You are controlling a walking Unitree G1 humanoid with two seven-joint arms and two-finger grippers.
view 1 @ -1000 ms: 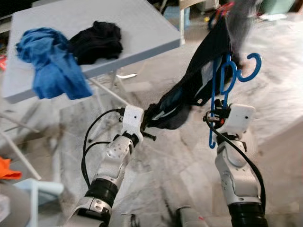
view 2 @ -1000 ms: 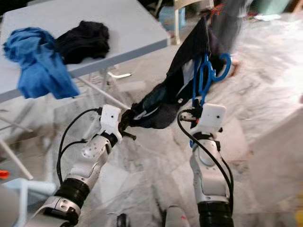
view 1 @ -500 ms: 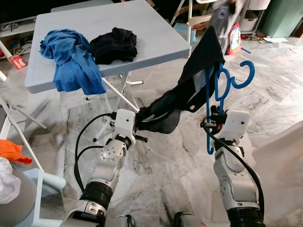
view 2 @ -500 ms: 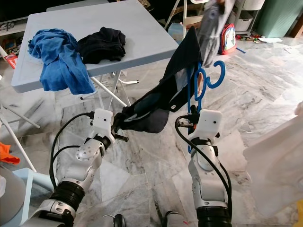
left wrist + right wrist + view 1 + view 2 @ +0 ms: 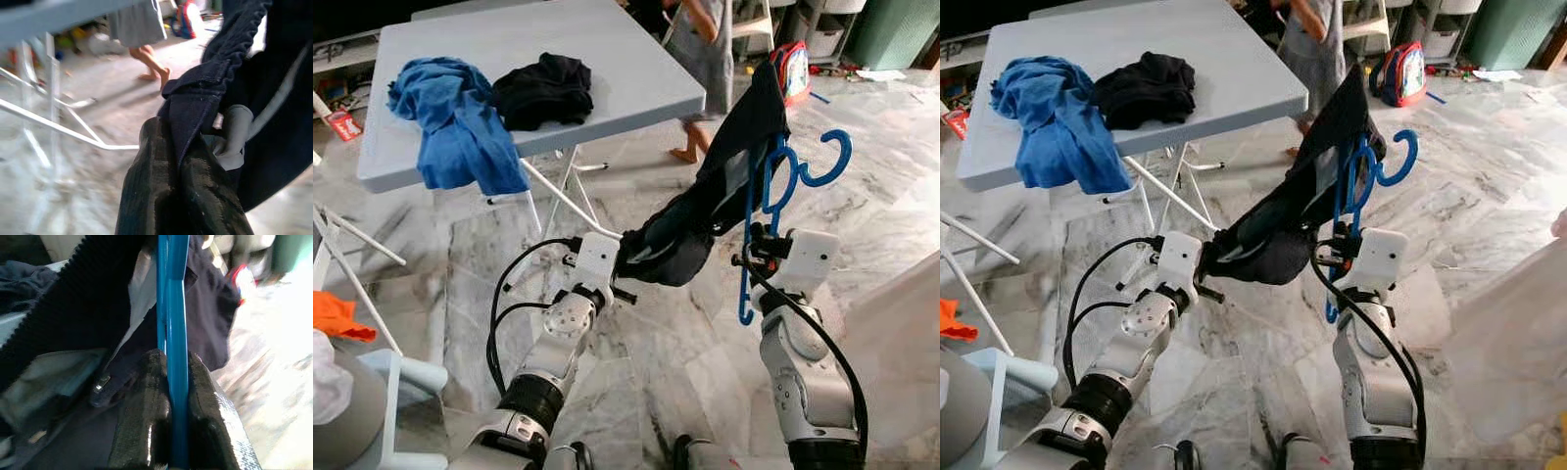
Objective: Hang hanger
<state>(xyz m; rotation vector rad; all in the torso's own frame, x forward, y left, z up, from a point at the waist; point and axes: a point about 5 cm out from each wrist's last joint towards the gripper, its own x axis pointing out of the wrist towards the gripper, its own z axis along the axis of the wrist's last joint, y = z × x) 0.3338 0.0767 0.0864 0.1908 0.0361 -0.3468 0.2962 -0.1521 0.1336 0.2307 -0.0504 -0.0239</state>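
- The blue hanger (image 5: 766, 211) is held up in the air over the marble floor (image 5: 656, 352), to the robot's right of the grey folding table (image 5: 607, 59); its long axis runs nearly upright, with the hook at the top curling toward the robot's right and the lower end hanging below the wrist.
- The right gripper (image 5: 172, 396) is closed on the hanger: in the right wrist view the blue bar runs straight up between the two black fingers (image 5: 142, 416), pinched on both sides, and goes on upward past the fingertips.
- A dark garment (image 5: 705, 201) is draped on the hanger, its peak at the hanger's top and its body sloping down toward the robot's left.
- The left gripper (image 5: 186, 161) is clamped on the lower, bunched end of that garment; in the left wrist view a folded seam of dark cloth lies across the fingers.
- The cloth covers much of the hanger's upper frame, so its exact shape there is hard to make out; the left fingertips are in plain view, with fabric pinched between them.
- On the table lie a blue cloth (image 5: 450, 117), hanging over the near edge, and a black cloth (image 5: 543, 88) just beside it.
- A person's legs (image 5: 700, 69) show beyond the table, cut off at the top edge.
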